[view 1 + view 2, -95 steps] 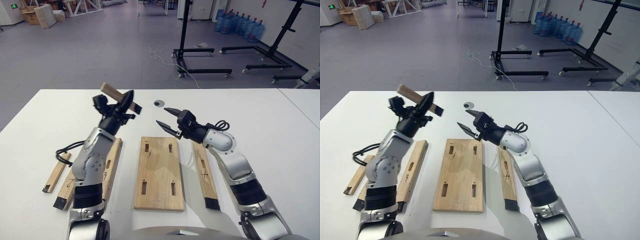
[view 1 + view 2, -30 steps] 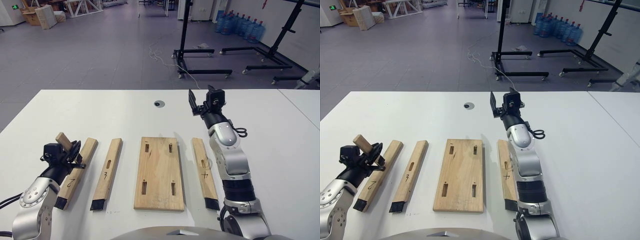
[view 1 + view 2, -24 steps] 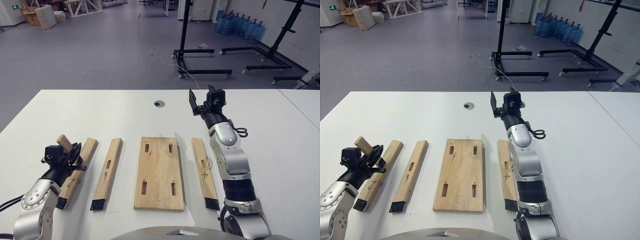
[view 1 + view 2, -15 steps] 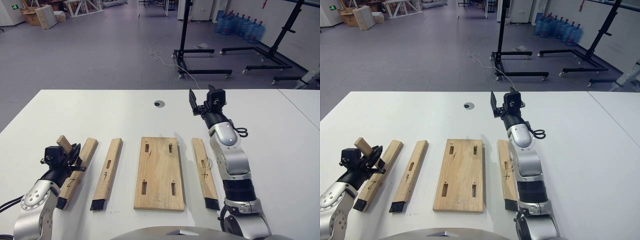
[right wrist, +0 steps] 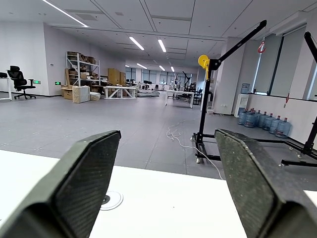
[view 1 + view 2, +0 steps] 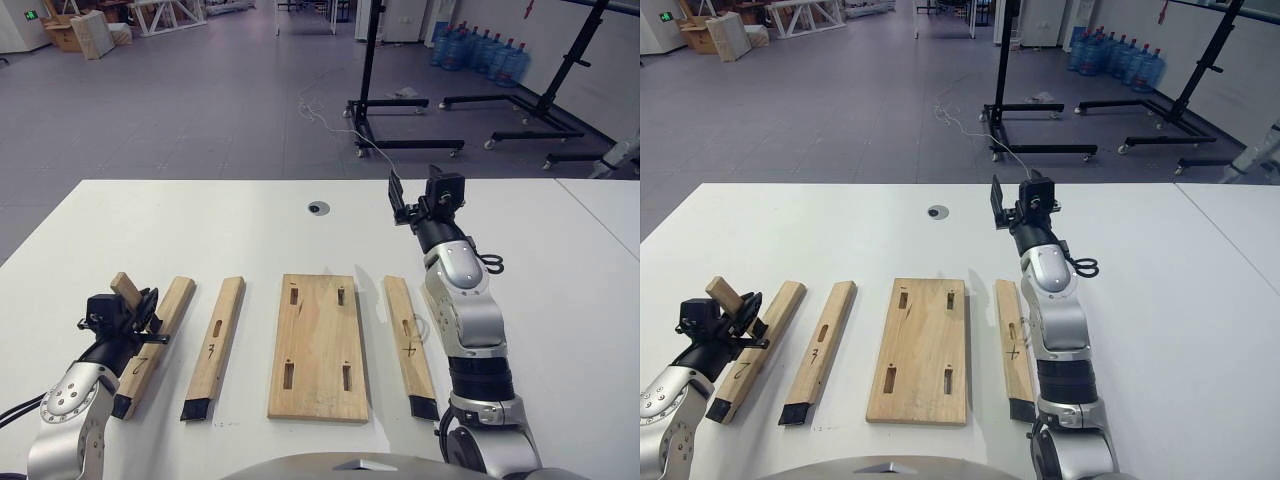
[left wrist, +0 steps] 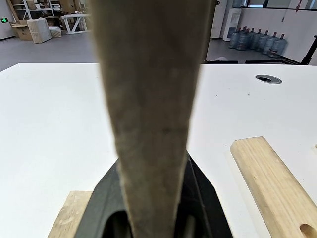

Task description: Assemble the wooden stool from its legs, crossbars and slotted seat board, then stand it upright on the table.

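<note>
1. The seat board (image 6: 319,345) lies flat at the middle of the white table (image 6: 560,300). Its four slots show as dark openings, two at the far end and two nearer.
2. Three legs lie flat beside it, and their long sides run from near to far. The outer left leg (image 6: 160,335) and the inner left leg (image 6: 215,345) are at the left of the board. The right leg (image 6: 410,345) is just at the right of the board. The inner left leg and the right leg each show a slot and a dark near tip.
3. The left gripper (image 6: 128,312) is low at the near left, over the outer left leg. Its fingers are closed on a short crossbar (image 6: 124,288), which sticks up and tilts to the far left.
4. The right gripper (image 6: 415,200) is raised over the far part of the table, beyond the far end of the right leg. In the right wrist view its fingers (image 5: 74,188) stand wide apart and hold nothing.
5. The lower end of the crossbar is hidden between the left fingers. The left arm covers part of the outer left leg, so it cannot be told whether the gripper touches this leg.
6. A small round hole (image 6: 318,207) is in the table, far from the board.
</note>
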Robot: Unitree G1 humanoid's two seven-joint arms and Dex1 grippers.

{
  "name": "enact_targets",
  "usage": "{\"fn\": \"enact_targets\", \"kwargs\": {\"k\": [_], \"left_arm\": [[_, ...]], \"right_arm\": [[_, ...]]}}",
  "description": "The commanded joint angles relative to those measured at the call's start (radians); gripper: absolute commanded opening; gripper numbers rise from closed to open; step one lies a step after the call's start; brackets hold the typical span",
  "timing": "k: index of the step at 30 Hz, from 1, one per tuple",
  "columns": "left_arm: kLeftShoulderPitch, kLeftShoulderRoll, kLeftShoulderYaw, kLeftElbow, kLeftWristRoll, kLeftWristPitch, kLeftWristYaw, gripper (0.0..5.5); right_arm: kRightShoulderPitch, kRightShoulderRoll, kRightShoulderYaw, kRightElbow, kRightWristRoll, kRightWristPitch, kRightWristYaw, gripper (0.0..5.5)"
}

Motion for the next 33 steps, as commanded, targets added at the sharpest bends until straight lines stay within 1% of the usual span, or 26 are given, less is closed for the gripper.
{"fn": "enact_targets", "kwargs": {"k": [1,18,27,33], "left_arm": [[-0.014,0.001,0.004,-0.008,-0.014,0.025,0.005,0.39],[0.000,-0.014,-0.019,-0.058,-0.026,0.034,0.009,0.39],[-0.006,0.013,-0.012,-0.011,-0.002,0.028,0.011,0.39],[-0.020,0.009,-0.027,0.013,0.008,0.018,0.003,0.39]], "right_arm": [[-0.002,0.003,0.005,-0.009,-0.001,0.007,-0.005,3.50],[0.004,-0.005,0.013,0.004,-0.008,-0.002,-0.005,3.50],[-0.001,0.012,0.002,-0.007,0.011,0.011,-0.016,3.50],[-0.011,0.017,0.002,-0.005,0.012,0.012,-0.016,3.50]]}}
